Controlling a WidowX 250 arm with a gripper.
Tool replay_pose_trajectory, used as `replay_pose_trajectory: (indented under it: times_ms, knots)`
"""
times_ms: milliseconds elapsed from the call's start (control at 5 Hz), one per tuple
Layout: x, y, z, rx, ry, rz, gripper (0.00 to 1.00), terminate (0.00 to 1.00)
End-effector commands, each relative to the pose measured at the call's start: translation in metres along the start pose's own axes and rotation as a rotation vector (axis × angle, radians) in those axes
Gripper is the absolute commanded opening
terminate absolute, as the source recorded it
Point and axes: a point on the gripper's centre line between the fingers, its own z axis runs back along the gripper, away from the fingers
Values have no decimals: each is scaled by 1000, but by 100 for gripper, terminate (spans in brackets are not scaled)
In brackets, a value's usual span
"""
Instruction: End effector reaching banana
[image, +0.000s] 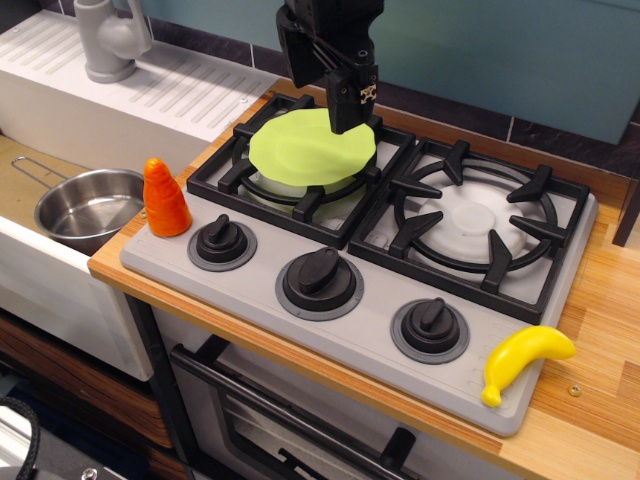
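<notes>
The yellow toy banana (524, 360) lies on the front right corner of the grey toy stove (300, 325), curved, its tip toward the stove's front edge. My black gripper (349, 120) hangs at the back over the left burner, just above the far edge of a light green disc (305, 148) lying on that burner's grate. It is far from the banana, up and to the left of it. Nothing is seen between its fingers, but I cannot tell for sure whether they are apart or together.
An orange toy carrot (165, 198) stands at the stove's front left corner. Three black knobs (320, 275) line the front panel. A steel pot (88, 205) sits in the sink at left, with a grey faucet (110, 38) behind. The right burner grate (468, 215) is bare.
</notes>
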Motion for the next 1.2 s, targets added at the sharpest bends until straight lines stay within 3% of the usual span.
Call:
replay_pose_trajectory:
  times_ms: [0, 400, 600, 1000]
  knots:
    - [0, 0, 0, 0, 0, 0, 100, 0]
    - [23, -36, -2, -41, -26, 44, 100, 0]
    - [40, -54, -1, -70, -20, 72, 100, 0]
    - [56, -89, 4, -73, 21, 106, 100, 0]
